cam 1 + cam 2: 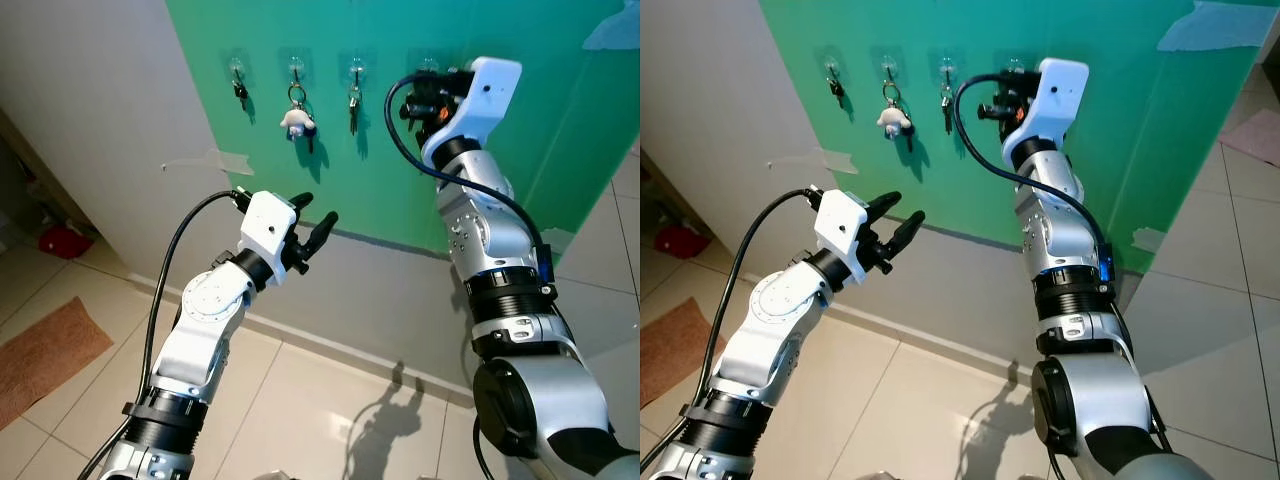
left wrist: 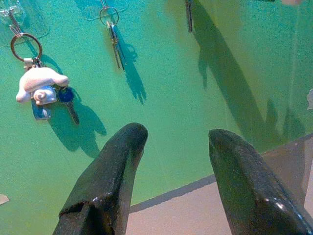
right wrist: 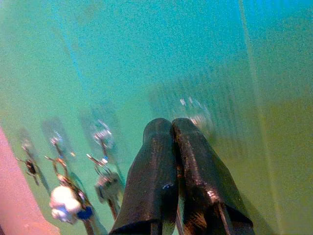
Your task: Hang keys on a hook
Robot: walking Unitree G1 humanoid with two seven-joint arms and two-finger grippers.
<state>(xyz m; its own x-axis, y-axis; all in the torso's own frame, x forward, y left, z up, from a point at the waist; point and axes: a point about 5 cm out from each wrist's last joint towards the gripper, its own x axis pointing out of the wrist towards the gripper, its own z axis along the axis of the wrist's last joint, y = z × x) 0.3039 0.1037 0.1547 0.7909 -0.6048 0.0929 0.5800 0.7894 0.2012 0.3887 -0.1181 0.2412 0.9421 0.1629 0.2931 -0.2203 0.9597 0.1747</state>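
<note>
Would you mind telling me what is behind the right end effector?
The green board and a clear hook blurred just past the shut right end effector. Whether the hook carries keys is hidden.

Brown rug (image 1: 45,355), red object (image 1: 65,240), tiled floor (image 1: 330,420)

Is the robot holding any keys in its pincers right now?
The left pincer is open and holds nothing. The right pincer is shut up at the rightmost hook; whether a key is pinched between its fingers cannot be told.

Four clear hooks (image 1: 295,62) on the green board (image 1: 540,130), three key sets (image 1: 352,108) hanging.
</note>
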